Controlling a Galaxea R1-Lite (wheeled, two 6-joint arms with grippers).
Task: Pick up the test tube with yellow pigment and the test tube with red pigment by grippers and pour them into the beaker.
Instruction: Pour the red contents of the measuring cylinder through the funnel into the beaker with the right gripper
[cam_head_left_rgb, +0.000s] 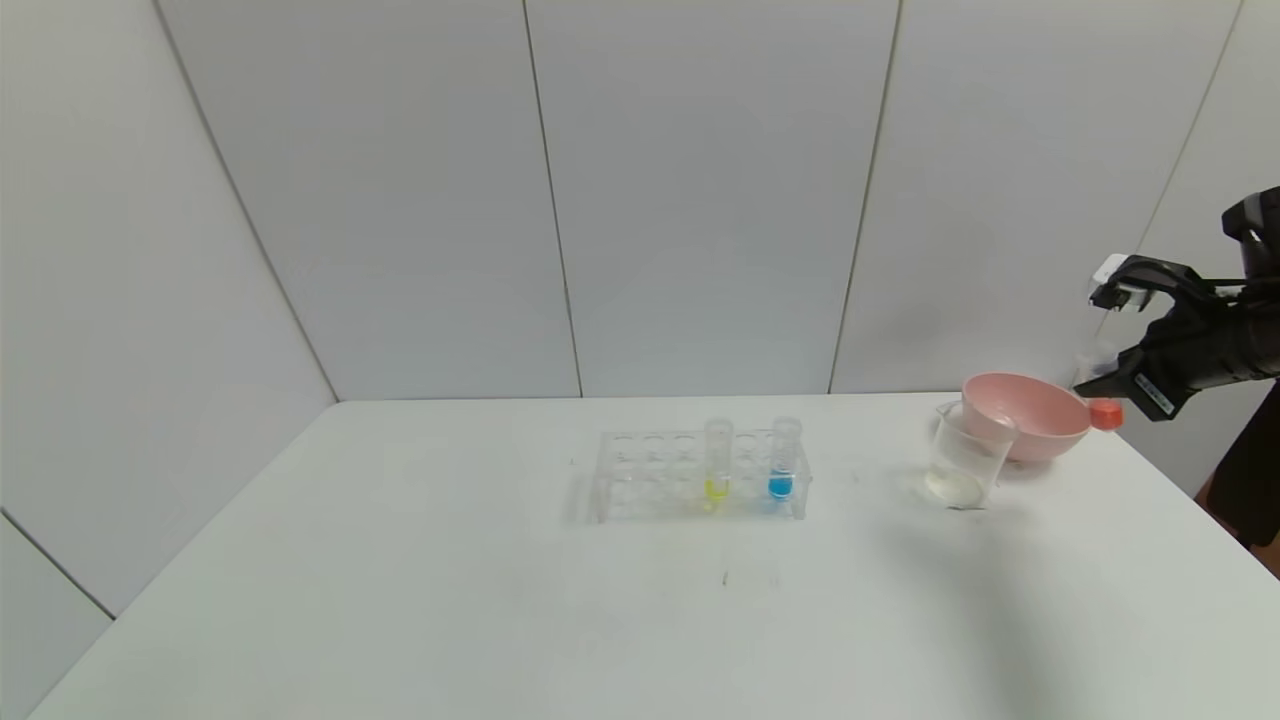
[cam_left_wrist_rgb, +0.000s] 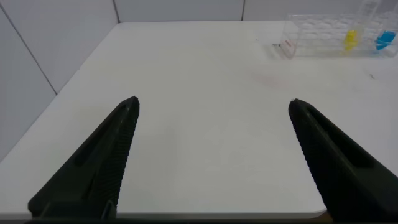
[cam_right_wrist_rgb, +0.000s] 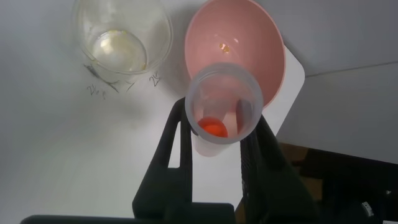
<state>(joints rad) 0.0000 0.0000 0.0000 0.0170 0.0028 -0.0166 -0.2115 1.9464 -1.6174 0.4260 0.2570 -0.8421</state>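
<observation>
My right gripper (cam_head_left_rgb: 1100, 385) is shut on the test tube with red pigment (cam_head_left_rgb: 1105, 412) and holds it in the air at the far right, just beyond the pink bowl. In the right wrist view the gripper (cam_right_wrist_rgb: 219, 121) clamps the tube (cam_right_wrist_rgb: 213, 127) from both sides, and I look down its open mouth at the red liquid. The beaker (cam_head_left_rgb: 965, 455) stands on the table in front of the bowl and shows in the right wrist view (cam_right_wrist_rgb: 121, 37). The test tube with yellow pigment (cam_head_left_rgb: 717, 465) stands in the clear rack (cam_head_left_rgb: 650, 480). My left gripper (cam_left_wrist_rgb: 214, 109) is open and empty over the table's left side.
A blue-liquid tube (cam_head_left_rgb: 783, 460) stands in the rack beside the yellow one. The pink bowl (cam_head_left_rgb: 1025, 415) stands just behind the beaker, near the table's right edge. The left wrist view shows the rack (cam_left_wrist_rgb: 311, 37) far off with the yellow (cam_left_wrist_rgb: 352, 38) and blue (cam_left_wrist_rgb: 384, 40) tubes.
</observation>
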